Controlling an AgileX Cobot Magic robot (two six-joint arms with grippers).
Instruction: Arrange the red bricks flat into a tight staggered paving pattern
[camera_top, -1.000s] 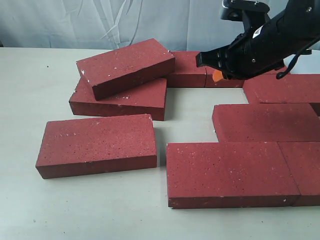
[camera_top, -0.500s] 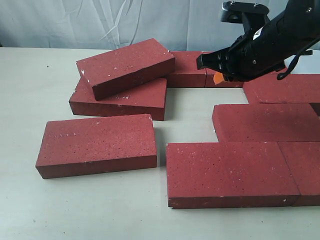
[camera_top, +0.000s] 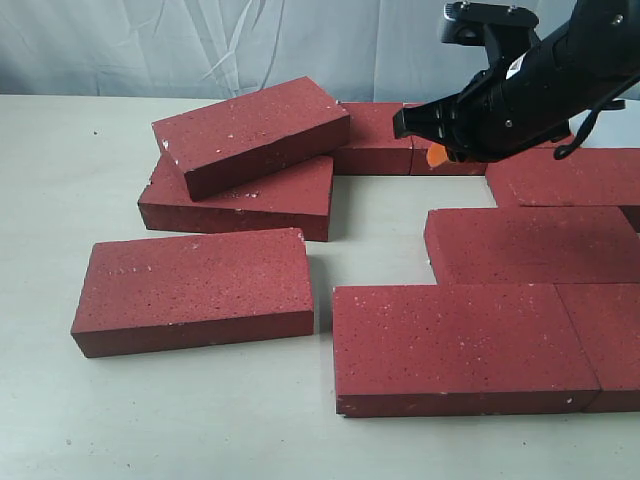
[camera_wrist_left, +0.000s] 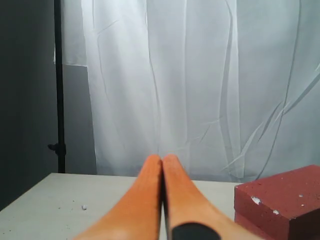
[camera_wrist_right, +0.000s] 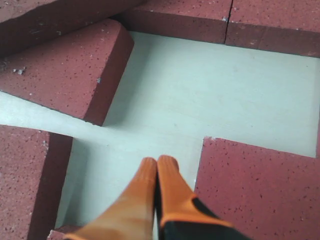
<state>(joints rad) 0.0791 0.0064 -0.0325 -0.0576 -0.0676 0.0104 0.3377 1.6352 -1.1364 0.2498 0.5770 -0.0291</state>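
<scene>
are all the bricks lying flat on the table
No, a tilted brick rests on top of a lower brick in the exterior view.

Red bricks (camera_top: 455, 340) dark, white-specked, mostly flat; one leans tilted atop another; right group seemingly abutting.

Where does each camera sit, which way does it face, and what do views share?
Exterior view: off the arms, looking down across the table at the red bricks; right gripper and arm show at upper right.
Left wrist view: low, facing level toward a white curtain; left gripper in front, jaws shut.
Right wrist view: above the table, facing down into the gap between bricks; jaws shut.
Shared: exterior and left wrist views both show the tilted top brick.
</scene>
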